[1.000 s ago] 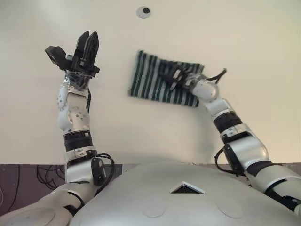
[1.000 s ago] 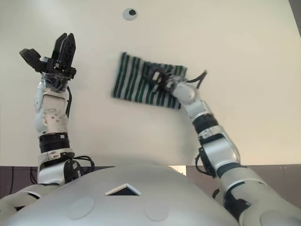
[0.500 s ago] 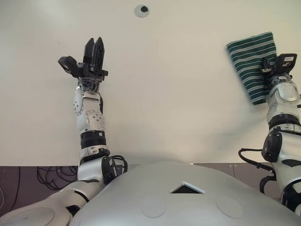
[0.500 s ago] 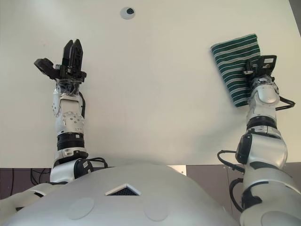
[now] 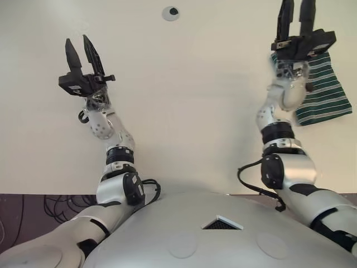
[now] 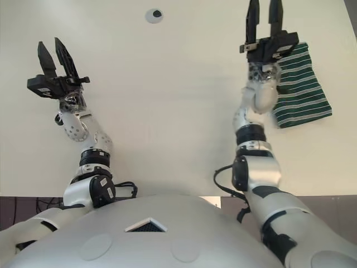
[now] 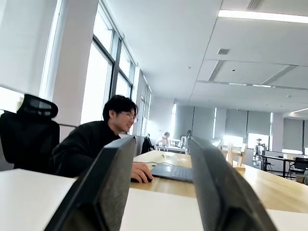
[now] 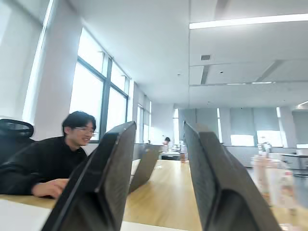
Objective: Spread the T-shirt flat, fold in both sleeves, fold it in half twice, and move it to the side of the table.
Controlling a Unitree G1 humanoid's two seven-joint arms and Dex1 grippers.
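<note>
The T-shirt (image 5: pixel 326 95) lies folded into a compact rectangle, dark green with thin white stripes. It rests flat on the white bench (image 5: pixel 195 111), close to the right edge and in the far half, slightly askew to that edge. No sleeve or loose flap sticks out from the bundle.

The right end effector (image 5: pixel 295 8) is raised above the bench just to the left of the T-shirt. From the head views it overlaps the bundle's far-left corner. Its two dark fingers are spread apart with nothing between them, and they point toward the far edge. In the right wrist view the gap between the fingers is clear, with the room visible through it.

The left end effector (image 5: pixel 77 40) is held up over the left half of the bench, well apart from the T-shirt. Its fingers are also spread apart and empty, pointing toward the far edge and leaning a little to the left. The left wrist view shows the same clear gap.

A small round fitting (image 5: pixel 170 12) with a dark centre sits in the bench surface near the middle of the far edge.
</note>
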